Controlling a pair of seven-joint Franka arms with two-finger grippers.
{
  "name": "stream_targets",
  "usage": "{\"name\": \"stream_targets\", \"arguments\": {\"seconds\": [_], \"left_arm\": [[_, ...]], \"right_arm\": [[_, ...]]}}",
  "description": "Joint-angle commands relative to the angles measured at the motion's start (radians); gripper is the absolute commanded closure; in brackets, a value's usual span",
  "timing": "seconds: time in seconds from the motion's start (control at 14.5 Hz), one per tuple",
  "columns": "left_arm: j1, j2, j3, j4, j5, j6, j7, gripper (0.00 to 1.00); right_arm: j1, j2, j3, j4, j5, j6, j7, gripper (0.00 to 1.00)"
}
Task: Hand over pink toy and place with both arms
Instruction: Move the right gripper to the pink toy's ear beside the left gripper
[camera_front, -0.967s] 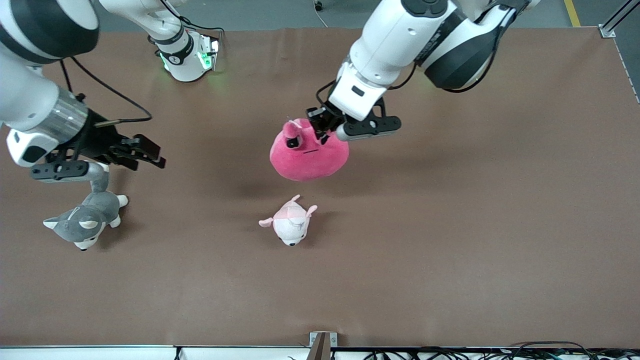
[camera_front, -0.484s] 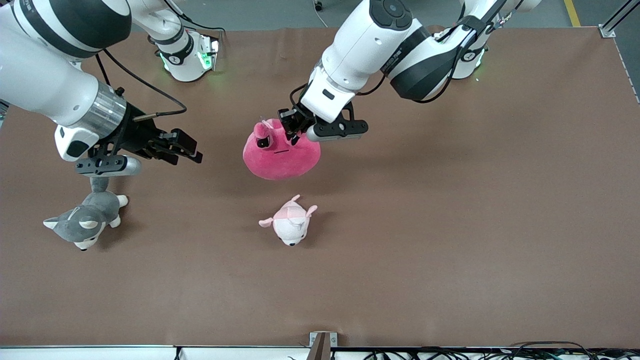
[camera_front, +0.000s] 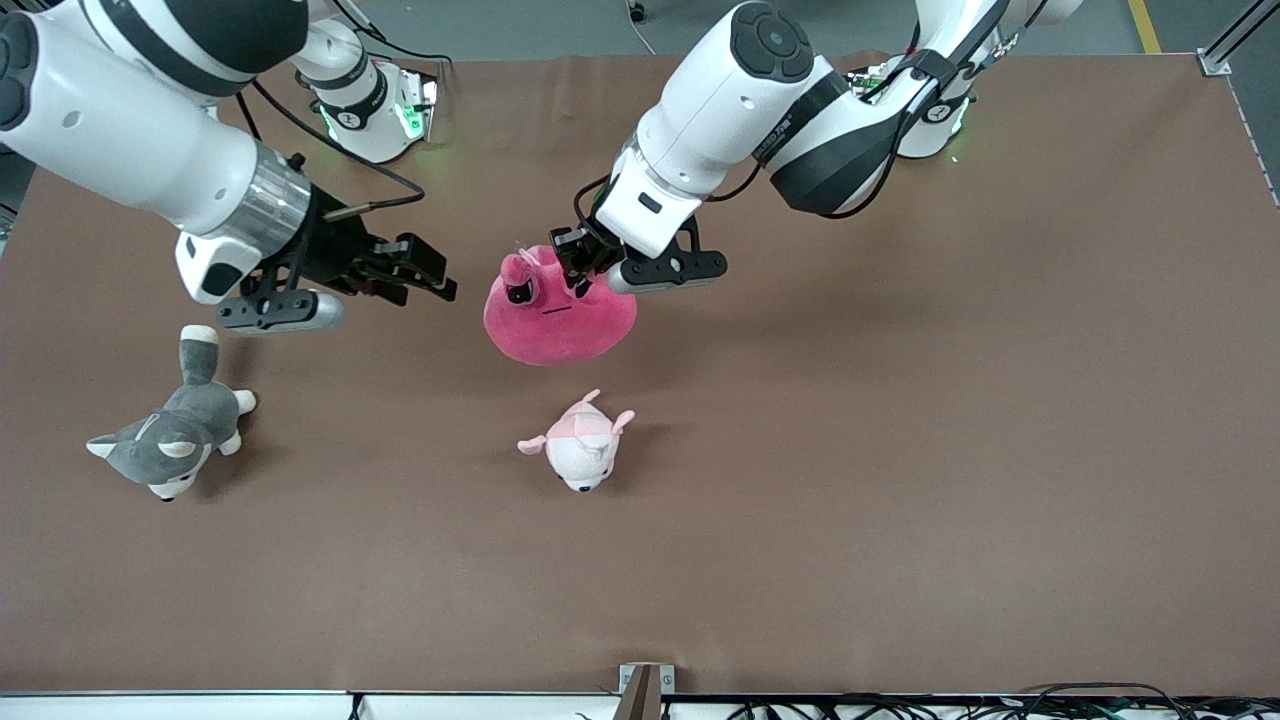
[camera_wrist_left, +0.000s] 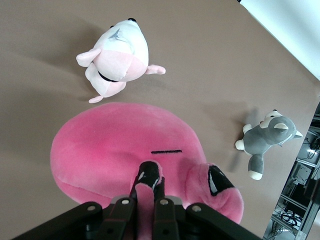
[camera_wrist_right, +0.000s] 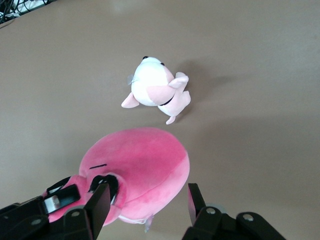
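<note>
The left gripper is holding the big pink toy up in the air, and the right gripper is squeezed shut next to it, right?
Not quite. The left gripper does hold the pink toy up, but the right gripper is open, not shut. The right wrist view shows its fingers spread apart beside the toy, not yet gripping it.

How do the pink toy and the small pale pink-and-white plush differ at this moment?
The pink toy is hot pink, round and clearly the larger; the pale pink-and-white plush is smaller and mostly white. The pink toy hangs in the air, pinched by the left gripper, with the open right gripper beside it; the pale plush lies untouched on the table. Both are soft toys.
</note>
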Motion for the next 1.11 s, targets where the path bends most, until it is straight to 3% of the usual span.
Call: {"name": "stream_targets", "arguments": {"seconds": [0.0, 1.04], "left_arm": [[-0.012, 0.011, 0.004, 0.029, 0.004, 0.005, -0.018, 0.99], [-0.009, 0.007, 0.004, 0.024, 0.001, 0.005, -0.018, 0.99]], "right_arm": [[0.025, 0.006, -0.009, 0.015, 0.019, -0.007, 0.022, 0.29], [0.089, 0.041, -0.009, 0.011, 0.019, 0.009, 0.022, 0.29]]}}
